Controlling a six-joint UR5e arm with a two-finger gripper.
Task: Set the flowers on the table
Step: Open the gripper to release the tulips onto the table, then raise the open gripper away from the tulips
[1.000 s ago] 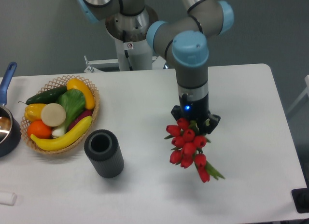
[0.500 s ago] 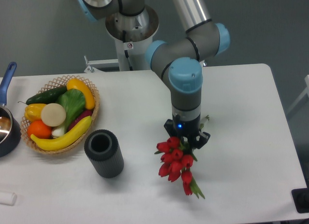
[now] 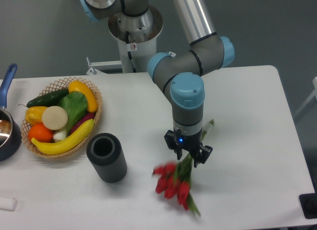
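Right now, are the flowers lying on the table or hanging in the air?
Cannot tell. The flowers are blurred, low over the table, stems between the gripper jaws; contact is unclear.

A robot arm's pincer (image 3: 188,156) points down over a white desk (image 3: 247,116), its fingers astride the green stems of a bunch of red tulips (image 3: 172,183). The blurred blooms lie just below it; a dark ribbed cylinder (image 3: 106,157) stands to its left.
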